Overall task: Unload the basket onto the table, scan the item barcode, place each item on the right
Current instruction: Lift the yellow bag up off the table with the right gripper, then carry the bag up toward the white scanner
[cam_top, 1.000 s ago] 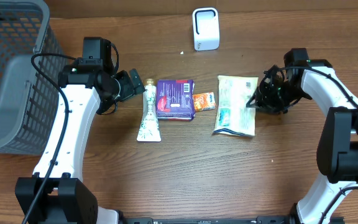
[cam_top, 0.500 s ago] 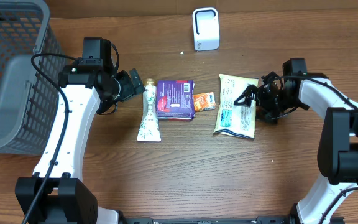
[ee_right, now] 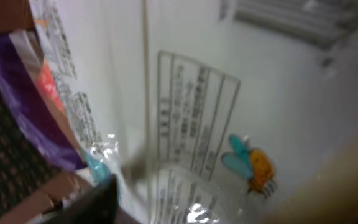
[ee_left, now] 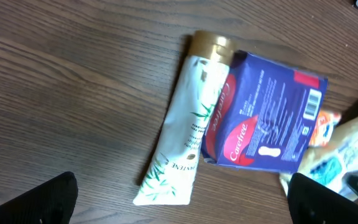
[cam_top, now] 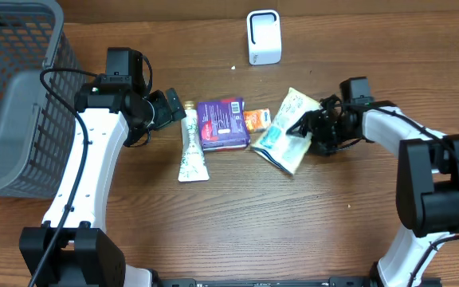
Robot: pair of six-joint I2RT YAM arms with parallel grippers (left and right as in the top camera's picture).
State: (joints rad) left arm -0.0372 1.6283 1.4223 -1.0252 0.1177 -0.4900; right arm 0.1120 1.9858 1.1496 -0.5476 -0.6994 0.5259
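A white and green packet (cam_top: 281,135) lies tilted at the table's middle right, and my right gripper (cam_top: 307,127) is closing on its right edge. In the right wrist view the packet (ee_right: 229,93) fills the frame, with one dark finger (ee_right: 92,202) at the lower left. The white scanner (cam_top: 263,36) stands at the back centre. To the left my left gripper (cam_top: 170,108) hangs open beside the cap of a white tube (cam_top: 190,146). Its wrist view shows the tube (ee_left: 185,137) and a purple pack (ee_left: 266,118) beyond the empty left gripper (ee_left: 182,205).
A purple pack (cam_top: 223,123) and a small orange sachet (cam_top: 256,120) lie between the tube and the packet, touching one another. A grey wire basket (cam_top: 14,96) stands at the far left edge. The purple pack's edge (ee_right: 23,93) shows in the right wrist view.
My right gripper reached left onto the packet and is closing on it. The packet swung round and slid left, nudging the sachet and the purple pack. The left arm stayed still.
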